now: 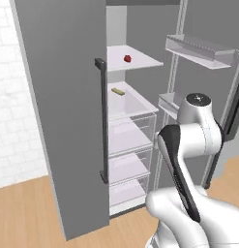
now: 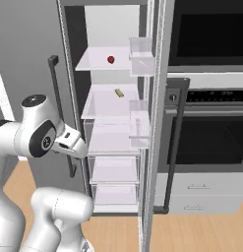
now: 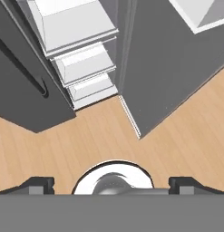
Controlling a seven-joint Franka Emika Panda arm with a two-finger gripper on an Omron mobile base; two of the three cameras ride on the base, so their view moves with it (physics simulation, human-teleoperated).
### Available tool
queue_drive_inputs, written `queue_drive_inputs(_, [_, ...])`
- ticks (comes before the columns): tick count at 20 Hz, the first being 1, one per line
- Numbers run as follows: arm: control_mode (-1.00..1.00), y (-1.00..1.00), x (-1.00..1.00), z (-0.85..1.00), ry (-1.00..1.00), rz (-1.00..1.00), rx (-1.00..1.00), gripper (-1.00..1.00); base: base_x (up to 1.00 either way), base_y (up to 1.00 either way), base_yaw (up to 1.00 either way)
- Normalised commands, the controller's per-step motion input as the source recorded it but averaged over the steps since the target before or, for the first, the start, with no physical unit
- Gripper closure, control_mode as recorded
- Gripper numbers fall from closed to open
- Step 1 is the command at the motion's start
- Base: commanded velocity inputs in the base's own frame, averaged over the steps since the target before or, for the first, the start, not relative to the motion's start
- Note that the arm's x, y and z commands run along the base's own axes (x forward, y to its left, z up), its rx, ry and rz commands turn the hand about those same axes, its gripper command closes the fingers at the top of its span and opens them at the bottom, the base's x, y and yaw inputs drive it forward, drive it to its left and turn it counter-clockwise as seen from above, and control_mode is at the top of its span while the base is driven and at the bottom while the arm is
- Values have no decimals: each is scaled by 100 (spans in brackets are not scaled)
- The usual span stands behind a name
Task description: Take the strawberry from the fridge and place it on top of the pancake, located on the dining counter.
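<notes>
Fridge (image 1: 63,121): tall, grey, only the right door swung open before me, white shelves and clear drawers showing. Wall oven (image 2: 211,98): dark, just right of the fridge. Yellow-green bar (image 1: 117,91): flat on the second shelf. Strawberry (image 1: 127,58): tiny, deep red, alone on the top shelf, well above my arm. My gripper (image 3: 111,186): pointed down at the wooden floor (image 3: 86,136), fingertips spread wide apart, holding nothing.

Arm (image 1: 188,145) folded, elbow raised, wrist bent down; gripper (image 3: 111,183) points at floor, fingertips (image 3: 38,185) wide apart, nothing held.
</notes>
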Motion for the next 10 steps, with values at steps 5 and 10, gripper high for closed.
queue_drive_inputs(5, [100,0,0,0,0,0,0,-100,32,21,-18])
queue_drive_inputs(10, [100,0,0,0,0,0,0,-100,56,16,-4])
